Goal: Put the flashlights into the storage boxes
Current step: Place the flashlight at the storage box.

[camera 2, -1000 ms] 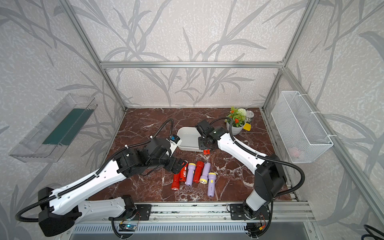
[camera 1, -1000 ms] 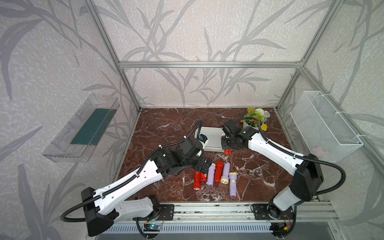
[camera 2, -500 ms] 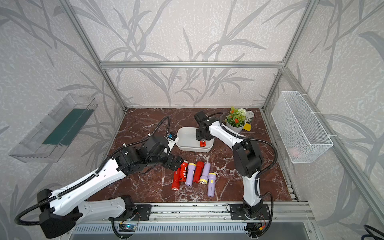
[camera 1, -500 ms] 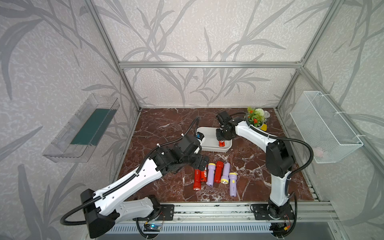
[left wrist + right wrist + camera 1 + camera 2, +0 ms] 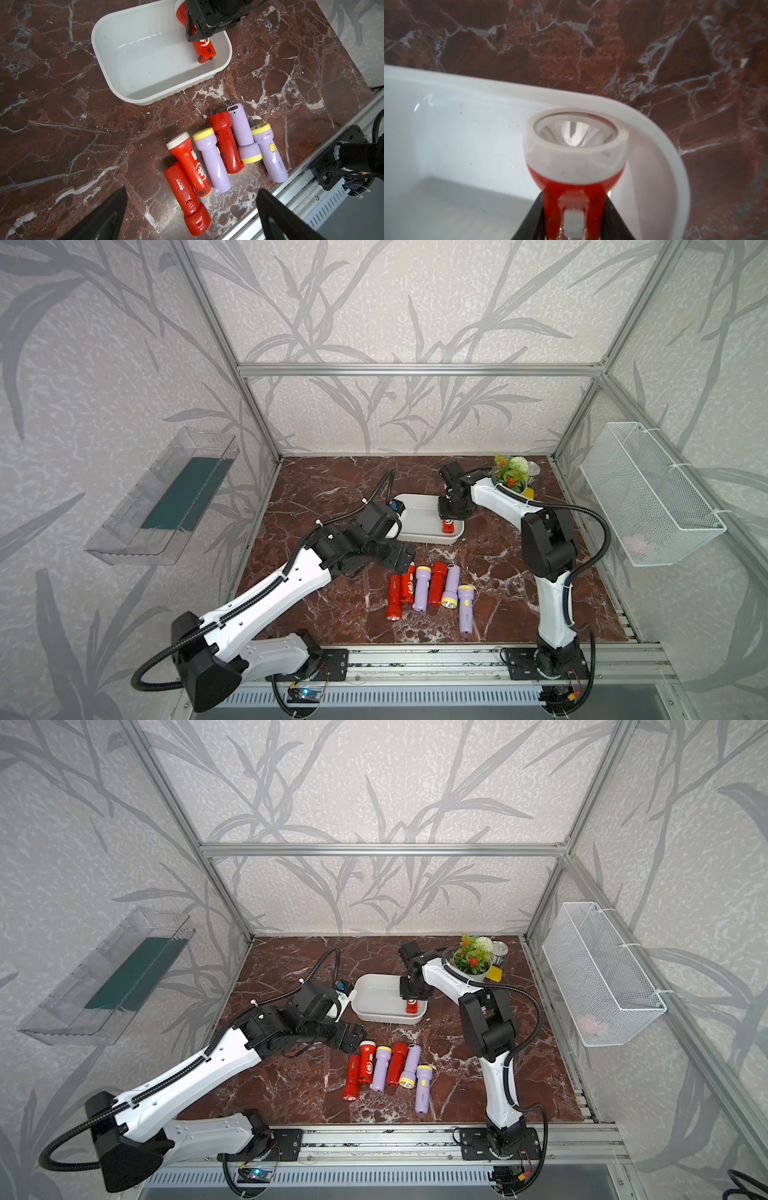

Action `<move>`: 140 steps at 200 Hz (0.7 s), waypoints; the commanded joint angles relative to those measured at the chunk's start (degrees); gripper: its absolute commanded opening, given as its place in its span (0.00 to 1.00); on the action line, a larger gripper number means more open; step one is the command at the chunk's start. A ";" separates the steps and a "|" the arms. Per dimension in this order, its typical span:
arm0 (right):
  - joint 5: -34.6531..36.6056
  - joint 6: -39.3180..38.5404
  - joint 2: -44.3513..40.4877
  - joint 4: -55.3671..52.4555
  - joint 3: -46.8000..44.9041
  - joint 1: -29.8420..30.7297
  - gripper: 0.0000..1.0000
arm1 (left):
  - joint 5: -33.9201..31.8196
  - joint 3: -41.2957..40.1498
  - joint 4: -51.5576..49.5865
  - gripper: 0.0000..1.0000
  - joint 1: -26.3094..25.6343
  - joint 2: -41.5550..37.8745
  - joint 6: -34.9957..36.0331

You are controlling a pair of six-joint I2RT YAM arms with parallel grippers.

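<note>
In both top views the white storage box (image 5: pixel 415 514) (image 5: pixel 376 996) sits mid-table. My right gripper (image 5: pixel 453 510) (image 5: pixel 413 988) (image 5: pixel 573 199) is shut on a red flashlight (image 5: pixel 575 166) (image 5: pixel 204 49) with a white head ring. It holds that flashlight inside the box along its right-hand end; whether it touches the floor I cannot tell. Several flashlights lie side by side nearer the front, red ones (image 5: pixel 394 597) (image 5: pixel 187 191) and lilac ones (image 5: pixel 465 608) (image 5: pixel 212 162). My left gripper (image 5: pixel 405 558) (image 5: pixel 353 1038) (image 5: pixel 192 192) hangs open just left of and above that row, holding nothing.
A potted plant (image 5: pixel 511 477) and a tin can (image 5: pixel 532 468) stand at the back right, close behind the right arm. A white wire basket (image 5: pixel 648 493) hangs on the right wall and a clear tray (image 5: pixel 166 497) on the left wall. The front rail (image 5: pixel 415 659) borders the table.
The right arm carried the red flashlight from the box's front right edge back into the box, and its elbow swung upright. The left gripper drew slightly back and left and stayed open.
</note>
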 commanded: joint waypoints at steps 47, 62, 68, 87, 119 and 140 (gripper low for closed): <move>-0.41 -2.42 4.60 -3.01 5.89 -1.59 0.39 | 1.62 2.60 0.31 0.99 1.82 1.40 1.61; 0.54 -3.26 5.37 -4.07 7.59 -1.95 0.40 | 1.88 2.64 0.61 0.99 1.95 1.73 1.61; 0.60 -3.59 5.77 -4.32 8.00 -2.16 0.40 | 2.00 2.69 0.70 0.99 2.01 1.73 1.61; 0.44 -4.45 6.77 -5.35 9.61 -2.96 0.43 | 2.04 2.38 0.63 0.99 2.12 1.81 1.57; -0.14 -5.25 6.30 -5.13 9.53 -3.50 0.45 | 1.83 1.94 0.52 0.99 2.17 1.34 1.17; -0.49 -5.43 6.70 -5.65 9.86 -3.54 0.45 | 1.76 2.27 0.58 0.99 2.21 1.43 0.92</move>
